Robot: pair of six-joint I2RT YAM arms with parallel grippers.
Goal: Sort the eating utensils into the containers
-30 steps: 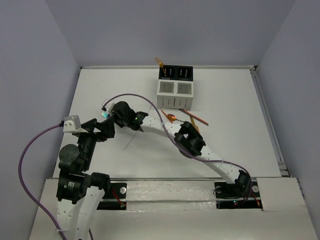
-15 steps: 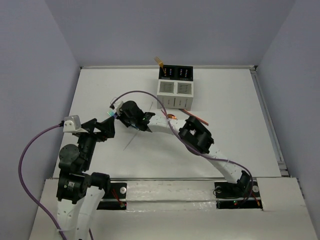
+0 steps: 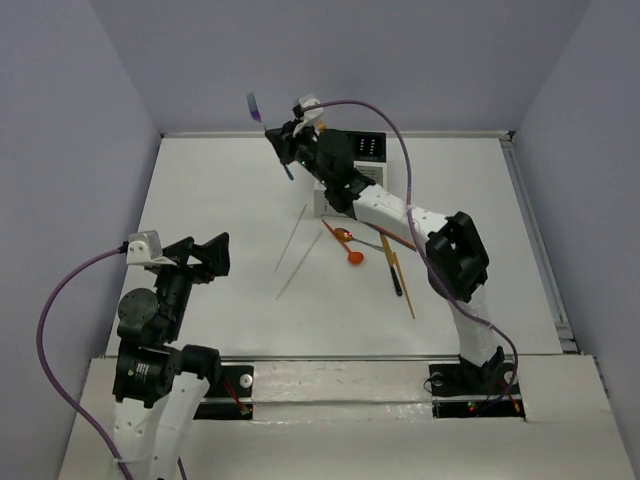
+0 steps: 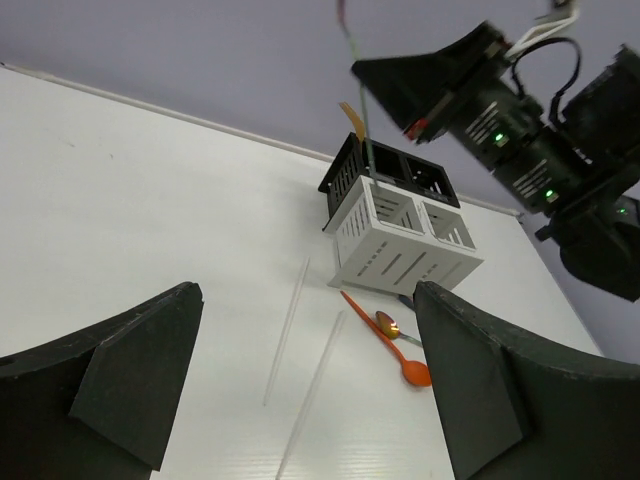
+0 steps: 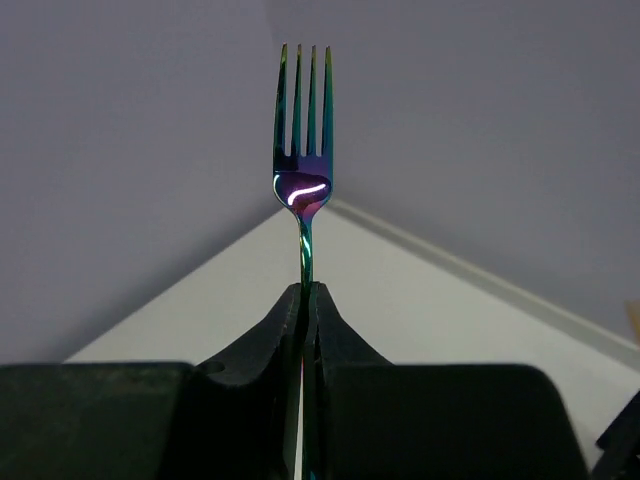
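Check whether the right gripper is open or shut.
Shut: the right gripper pinches the thin handle of the iridescent metal fork.

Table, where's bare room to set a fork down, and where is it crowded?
Bare: the far-left table between the white sticks and left wall; also the far-right side beyond the wooden stick. Crowded: before the caddy, around the orange spoon.

Bright, even, diffuse light over the flat white table (image 3: 200, 200); shadows faint and soft-edged. Top view sharp throughout. Right wrist: thin iridescent metal fork (image 5: 302, 150) crisp, with a white glare patch on its neck; black right gripper (image 5: 303, 295) at 6 o'clock underexposed, little detail. Left wrist: black fingers (image 4: 130, 390) of the left gripper (image 4: 308, 300), at 5 and 7 o'clock, dark and soft-focused.
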